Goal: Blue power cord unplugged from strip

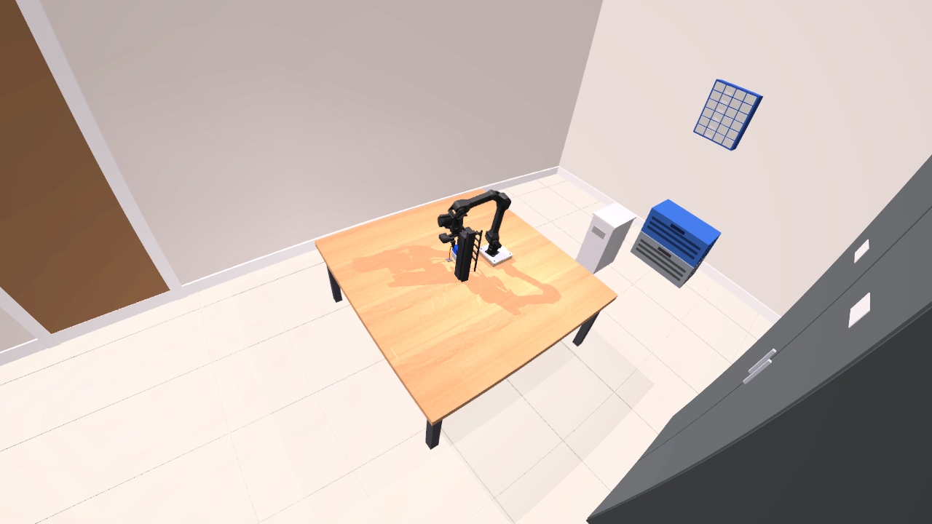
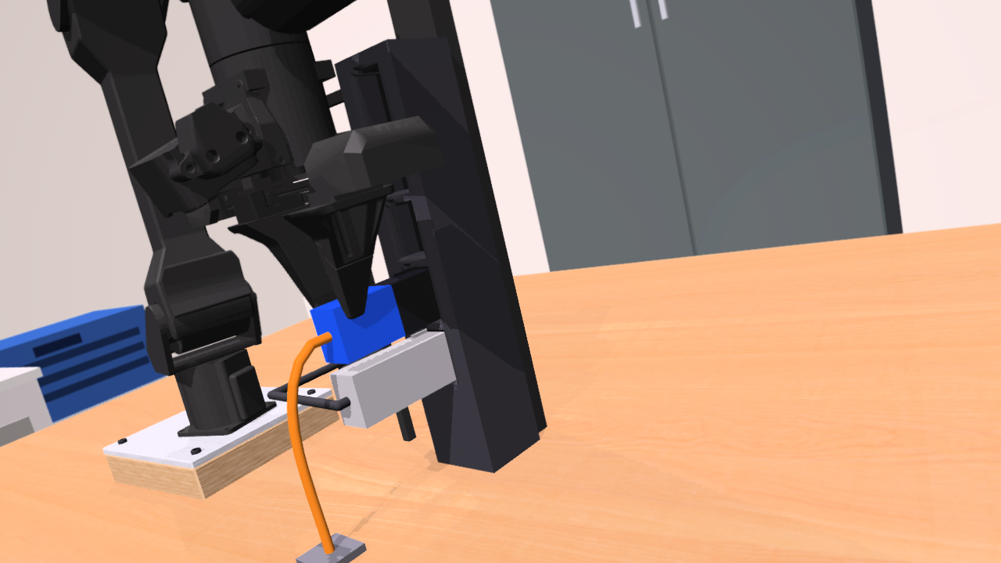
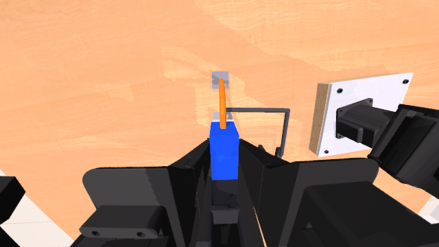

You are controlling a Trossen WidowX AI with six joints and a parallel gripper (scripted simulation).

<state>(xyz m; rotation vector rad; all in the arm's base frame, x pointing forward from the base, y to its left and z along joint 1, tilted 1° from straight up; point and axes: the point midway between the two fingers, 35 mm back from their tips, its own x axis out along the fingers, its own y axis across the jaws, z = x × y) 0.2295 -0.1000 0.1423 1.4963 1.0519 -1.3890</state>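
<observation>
The gripper [image 3: 223,161] is closed on the blue plug [image 3: 223,154], its two black fingers pressing the plug's opposite side faces with only the plug's width between them. In the exterior view one tapered fingertip [image 2: 352,297] overlaps the near face of the blue plug [image 2: 360,323], reaching about halfway down it.

The plug sits against the tall black power strip [image 2: 461,280], which stands upright and slightly tilted on the wooden table [image 2: 734,392]. Whether the plug's prongs are seated in the strip cannot be told from these views. An orange cord [image 2: 304,434] leaves the plug's outer end, arches over and runs down to a small grey anchor block [image 2: 331,549] lying on the table.

Just below the blue plug, a grey plug [image 2: 392,381] also projects from the strip, with a thin dark cord [image 2: 304,399] bent at right angles leading from it. The gripper touches neither of these.

The arm's base [image 2: 209,392] is bolted to a white plate on a wooden block [image 2: 202,458], just beside the strip. In the top view the arm [image 1: 485,212] bends over the strip [image 1: 466,254] near the table's far edge.
</observation>
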